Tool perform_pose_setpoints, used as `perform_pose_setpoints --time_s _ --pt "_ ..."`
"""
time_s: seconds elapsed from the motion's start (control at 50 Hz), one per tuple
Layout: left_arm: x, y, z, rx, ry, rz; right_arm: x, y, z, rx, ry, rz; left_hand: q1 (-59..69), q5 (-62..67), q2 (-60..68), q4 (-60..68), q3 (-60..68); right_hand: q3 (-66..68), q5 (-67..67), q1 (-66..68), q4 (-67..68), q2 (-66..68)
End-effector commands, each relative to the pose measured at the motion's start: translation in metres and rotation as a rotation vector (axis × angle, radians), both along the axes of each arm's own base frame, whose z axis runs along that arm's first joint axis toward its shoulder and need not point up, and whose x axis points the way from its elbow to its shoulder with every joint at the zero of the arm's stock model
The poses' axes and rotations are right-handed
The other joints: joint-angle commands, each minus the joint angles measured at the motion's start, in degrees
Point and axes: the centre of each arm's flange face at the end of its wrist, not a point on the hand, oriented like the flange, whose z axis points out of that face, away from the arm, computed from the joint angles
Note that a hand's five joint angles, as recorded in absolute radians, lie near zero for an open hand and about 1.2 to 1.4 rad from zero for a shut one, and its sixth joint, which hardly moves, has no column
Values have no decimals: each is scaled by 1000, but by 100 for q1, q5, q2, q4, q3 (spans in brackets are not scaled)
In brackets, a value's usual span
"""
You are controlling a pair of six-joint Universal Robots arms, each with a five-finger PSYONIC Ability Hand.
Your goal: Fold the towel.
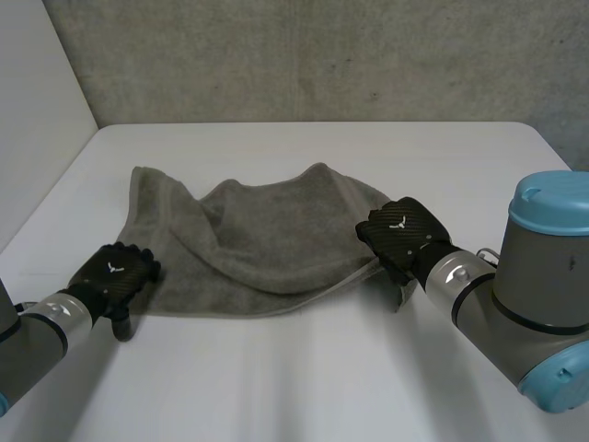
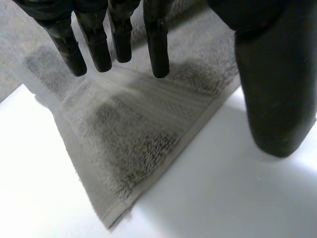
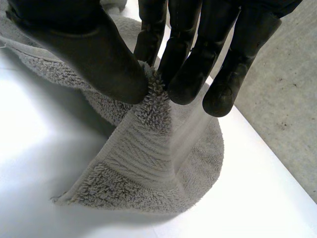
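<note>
Grey towel [image 1: 267,239] lies rumpled mid-table [image 1: 304,387], far-left corner flat, centre bunched in folds. Left hand [image 1: 115,276] is at the towel's near-left corner: fingers [image 2: 157,44] straight and spread above the cloth, thumb [image 2: 277,89] apart over bare table, nothing gripped. Right hand [image 1: 403,235] is at the near-right corner: the cloth's edge is pinched between thumb and fingertips, and that corner is lifted off the table.

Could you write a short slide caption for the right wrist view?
The right hand pinches a raised fold of the grey towel between thumb and fingers, above the white table.
</note>
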Motion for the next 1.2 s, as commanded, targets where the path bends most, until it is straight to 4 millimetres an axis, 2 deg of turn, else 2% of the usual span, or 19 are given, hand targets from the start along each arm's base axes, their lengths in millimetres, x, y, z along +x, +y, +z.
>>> perform_pose_setpoints --time_s 0.02,0.4,0.8,0.9,0.94,0.98,1.08,1.2 --pt "3 -9 -4 -26 -15 3 0 1 -1 2 2 2 8 97 24 -22 0 366 351 364 359 513" --pt "5 -30 -1 -99 -6 30 0 2 -5 11 7 3 226 315 243 197 218 366 351 364 359 513" --pt "5 -39 -7 -92 2 35 2 5 -8 21 12 11 496 585 512 466 487 366 351 364 359 513" --pt "5 -39 -9 -85 3 34 2 5 -8 20 13 11 1522 1611 1538 1492 1513 366 351 364 359 513" --pt "5 -39 -9 -83 5 33 2 5 -8 20 13 11 3010 3099 3027 2980 3002 366 351 364 359 513" --pt "4 -39 -9 -83 5 32 2 5 -8 20 13 11 3402 3491 3418 3372 3394 366 351 364 359 513" --pt "4 -39 -9 -83 5 32 2 5 -8 20 13 11 3221 3310 3237 3191 3212 366 351 364 359 513" --pt "4 -40 -9 -88 5 32 2 5 -8 20 13 11 2399 2488 2415 2369 2390 366 351 364 359 513"
